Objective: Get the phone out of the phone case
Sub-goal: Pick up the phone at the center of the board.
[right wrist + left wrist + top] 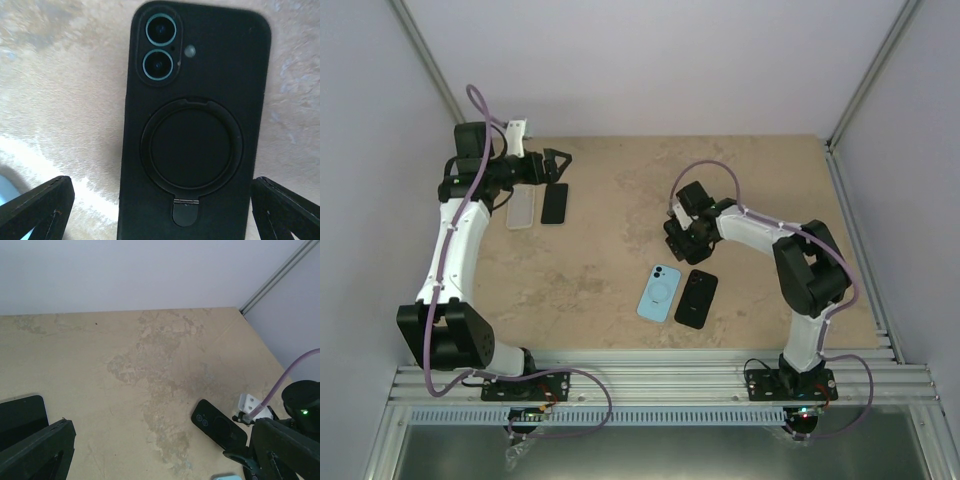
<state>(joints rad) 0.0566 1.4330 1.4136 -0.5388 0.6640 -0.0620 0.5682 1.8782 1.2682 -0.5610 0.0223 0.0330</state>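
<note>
Top view: the right gripper hovers above the table, directly over a black-cased phone. That phone lies face down beside a light-blue phone, its long axis running slantwise from far left to near right. The left gripper sits well apart at the far left, by a clear case and a bare black phone.

Left wrist view: its fingers are spread wide and hold nothing.

Right wrist view: the cased phone fills the frame, lenses at the top and ring stand folded flat. Its length runs straight away between wide-open, empty fingers that straddle its narrow width. The right arm is plainly the nearer, so a squeeze across the phone's sides looks likely next.
</note>
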